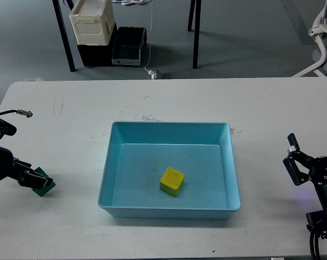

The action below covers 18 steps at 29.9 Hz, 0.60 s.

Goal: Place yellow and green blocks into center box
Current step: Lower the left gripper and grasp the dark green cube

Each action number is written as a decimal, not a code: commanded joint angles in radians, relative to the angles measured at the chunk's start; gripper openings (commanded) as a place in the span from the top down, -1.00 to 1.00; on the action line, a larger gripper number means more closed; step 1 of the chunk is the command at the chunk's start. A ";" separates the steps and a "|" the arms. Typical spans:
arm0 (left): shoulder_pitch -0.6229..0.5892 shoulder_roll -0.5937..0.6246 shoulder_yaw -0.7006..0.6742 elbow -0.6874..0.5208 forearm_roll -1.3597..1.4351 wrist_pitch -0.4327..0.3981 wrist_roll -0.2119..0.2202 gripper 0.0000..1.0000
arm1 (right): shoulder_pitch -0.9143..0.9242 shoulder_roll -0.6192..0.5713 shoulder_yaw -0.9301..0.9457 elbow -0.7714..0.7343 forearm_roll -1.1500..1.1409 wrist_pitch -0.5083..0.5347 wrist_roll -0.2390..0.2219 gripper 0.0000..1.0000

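The yellow block (172,181) lies inside the light blue center box (169,131), a little front of its middle. The green block (44,186) sits on the white table at the far left, well apart from the box. My left gripper (36,179) is low over the green block, and its dark fingers cover the block's left and top. I cannot tell whether they are closed on it. My right gripper (294,158) is at the right table edge with its fingers apart and nothing between them.
The white table (169,100) stretches around the box. Beyond its far edge are dark table legs (64,38) and a white and black bin stack (101,33) on the floor. A white chair (323,38) stands at the back right.
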 commanded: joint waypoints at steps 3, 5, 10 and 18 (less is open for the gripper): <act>0.000 -0.006 0.001 0.013 0.012 0.000 0.000 -0.90 | -0.002 0.000 0.001 0.000 0.000 0.000 0.000 -1.00; 0.002 -0.011 0.001 0.015 0.014 0.000 0.000 -0.90 | -0.002 0.000 0.001 0.000 0.000 0.000 0.000 -1.00; 0.002 -0.023 0.002 0.016 0.012 0.000 0.000 -0.90 | -0.003 0.000 0.001 0.000 0.000 0.000 0.000 -1.00; 0.042 -0.026 -0.001 0.035 0.015 0.000 -0.002 -0.90 | -0.003 0.000 0.001 -0.002 0.000 0.000 0.000 -1.00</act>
